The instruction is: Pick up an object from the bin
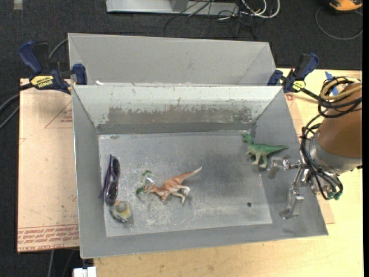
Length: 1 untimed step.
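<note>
You see the fingers (pixel 295 196) at the three o'clock wall of the bin (pixel 173 105), spread apart and empty; a green dinosaur (pixel 262 150) stands near, at their eleven o'clock.

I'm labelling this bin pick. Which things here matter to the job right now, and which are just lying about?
In play:
- gripper, at the right side of the grey bin
- green toy dinosaur, the thing nearest to it

Lying about:
- orange toy dinosaur, mid-floor
- purple sunglasses, at the left
- small round thing, just below the sunglasses
</note>
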Each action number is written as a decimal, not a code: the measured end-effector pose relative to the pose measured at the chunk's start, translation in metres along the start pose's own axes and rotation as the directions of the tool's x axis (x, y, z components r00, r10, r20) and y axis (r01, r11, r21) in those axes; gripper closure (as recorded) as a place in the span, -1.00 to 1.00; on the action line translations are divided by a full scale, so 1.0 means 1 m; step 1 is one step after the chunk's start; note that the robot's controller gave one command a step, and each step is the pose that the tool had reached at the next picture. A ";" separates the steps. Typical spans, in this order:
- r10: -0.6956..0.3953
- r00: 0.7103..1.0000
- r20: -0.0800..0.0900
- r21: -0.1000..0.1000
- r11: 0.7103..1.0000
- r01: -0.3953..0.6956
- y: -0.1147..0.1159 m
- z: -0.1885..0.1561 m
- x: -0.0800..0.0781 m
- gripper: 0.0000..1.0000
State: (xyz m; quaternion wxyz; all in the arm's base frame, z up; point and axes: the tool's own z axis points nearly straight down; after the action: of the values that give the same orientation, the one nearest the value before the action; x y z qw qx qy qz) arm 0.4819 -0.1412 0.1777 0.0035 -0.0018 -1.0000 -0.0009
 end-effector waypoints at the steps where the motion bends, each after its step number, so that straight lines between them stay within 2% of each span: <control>1: -0.005 1.000 0.008 0.002 1.000 0.005 0.001 -0.004 -0.002 -1.00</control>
State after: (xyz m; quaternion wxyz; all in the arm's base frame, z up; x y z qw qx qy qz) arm 0.4840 -0.1404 0.1817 -0.0003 0.0005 -1.0000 -0.0001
